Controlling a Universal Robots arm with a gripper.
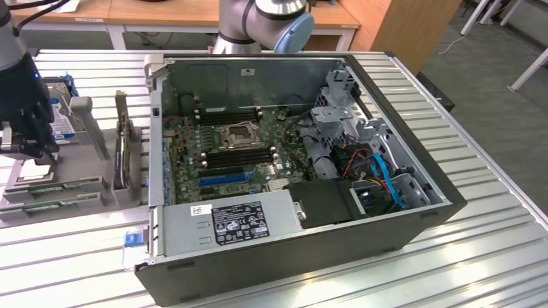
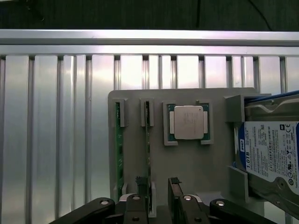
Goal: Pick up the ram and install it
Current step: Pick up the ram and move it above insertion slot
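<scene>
Two green ram sticks stand on edge in slots of a grey parts holder. One ram runs down between my gripper's fingers; the other ram lies one slot further out. My gripper is open and hangs just above the holder, straddling the end of the nearer stick without touching it. In the exterior view the gripper is at the far left over the holder, with the ram sticks lying in front of it. The motherboard's ram slots sit inside the open computer case.
A square metal CPU rests in a holder pocket beside the sticks. A silver hard drive with a blue label stands at the holder's end. The case stands to the exterior view's right of the holder on a slatted metal table.
</scene>
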